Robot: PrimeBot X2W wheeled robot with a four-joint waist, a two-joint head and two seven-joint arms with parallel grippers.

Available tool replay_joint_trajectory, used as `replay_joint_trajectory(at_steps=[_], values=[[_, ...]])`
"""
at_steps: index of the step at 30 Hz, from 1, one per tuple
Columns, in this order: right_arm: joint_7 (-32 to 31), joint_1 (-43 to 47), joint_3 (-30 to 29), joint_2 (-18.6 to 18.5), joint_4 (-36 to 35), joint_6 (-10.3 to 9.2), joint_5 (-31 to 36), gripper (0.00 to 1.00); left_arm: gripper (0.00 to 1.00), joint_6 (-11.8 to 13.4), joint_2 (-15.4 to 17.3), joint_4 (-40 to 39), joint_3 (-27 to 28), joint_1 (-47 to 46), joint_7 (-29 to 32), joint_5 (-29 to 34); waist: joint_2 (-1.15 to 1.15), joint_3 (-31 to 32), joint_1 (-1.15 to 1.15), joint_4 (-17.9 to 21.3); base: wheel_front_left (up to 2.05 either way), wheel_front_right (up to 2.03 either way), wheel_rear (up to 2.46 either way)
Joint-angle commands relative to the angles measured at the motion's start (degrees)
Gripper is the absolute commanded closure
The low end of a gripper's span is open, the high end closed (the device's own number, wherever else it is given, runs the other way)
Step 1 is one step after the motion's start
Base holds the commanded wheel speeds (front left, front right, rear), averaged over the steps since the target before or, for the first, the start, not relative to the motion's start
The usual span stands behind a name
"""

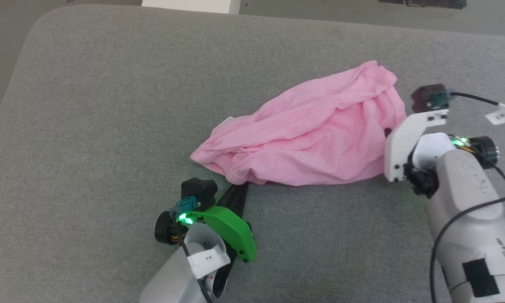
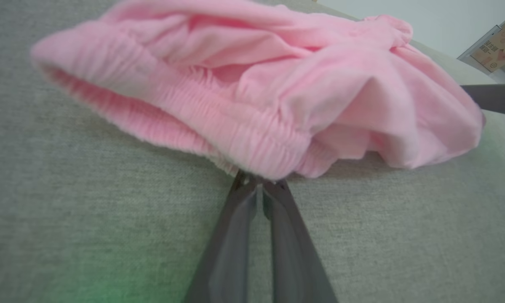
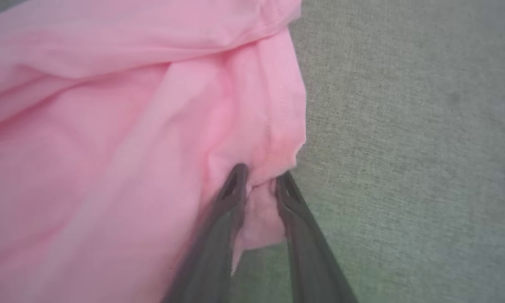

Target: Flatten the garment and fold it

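The pink garment (image 1: pixel 311 130) lies crumpled on a grey cushion, its gathered waistband at the near left end. My left gripper (image 1: pixel 243 187) reaches up to that waistband; in the left wrist view its gripper (image 2: pixel 259 182) has the fingers pressed together, with the tips tucked under the waistband of the garment (image 2: pixel 277 84). My right gripper (image 3: pixel 261 179) stands at the right hem of the garment (image 3: pixel 109 126), fingers a little apart with a fold of cloth between them. In the head view the white wrist (image 1: pixel 404 143) hides those fingers.
The grey fabric cushion (image 1: pixel 109 105) stretches wide to the left and toward me. Its rounded far left corner and back edge border the floor. A white object (image 1: pixel 189 5) sits beyond the back edge. Cables (image 1: pixel 479 99) trail from the right wrist.
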State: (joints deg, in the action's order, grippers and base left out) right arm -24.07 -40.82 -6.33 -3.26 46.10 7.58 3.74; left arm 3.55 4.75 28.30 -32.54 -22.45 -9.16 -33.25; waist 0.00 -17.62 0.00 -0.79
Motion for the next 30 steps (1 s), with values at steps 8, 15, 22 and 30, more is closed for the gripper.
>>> replay_joint_trajectory(at_steps=[8, 15, 22, 30], values=[[3.44, 6.81, 0.29, -0.03, -5.59, -0.09, -1.28, 1.00, 1.00, -0.71, 2.35, -0.35, -1.18, 0.47, 2.15, 0.36, 0.00, 2.15, 0.00, 1.24, 0.00, 0.00, 0.00], [2.98, 18.40, -0.05, -0.30, -22.44, -0.09, -6.35, 1.00, 1.00, -4.04, 8.41, -8.79, -3.05, 3.72, 9.74, -1.04, 0.00, 5.43, 0.00, 2.97, 0.00, 0.00, 0.00], [-2.93, 34.88, -2.65, 0.23, -42.37, -0.09, -10.64, 1.00, 1.00, -3.02, 16.41, -22.54, -2.18, 10.02, 19.09, -4.33, 0.00, 7.50, 0.00, 4.89, 0.00, 0.00, 0.00], [-6.02, 44.83, -3.96, 0.36, -47.35, -0.09, -17.00, 1.00, 1.00, -1.26, 21.08, -29.44, -1.09, 15.08, 26.61, -8.91, 0.00, 7.87, 0.00, 5.97, 0.00, 0.00, 0.00]])
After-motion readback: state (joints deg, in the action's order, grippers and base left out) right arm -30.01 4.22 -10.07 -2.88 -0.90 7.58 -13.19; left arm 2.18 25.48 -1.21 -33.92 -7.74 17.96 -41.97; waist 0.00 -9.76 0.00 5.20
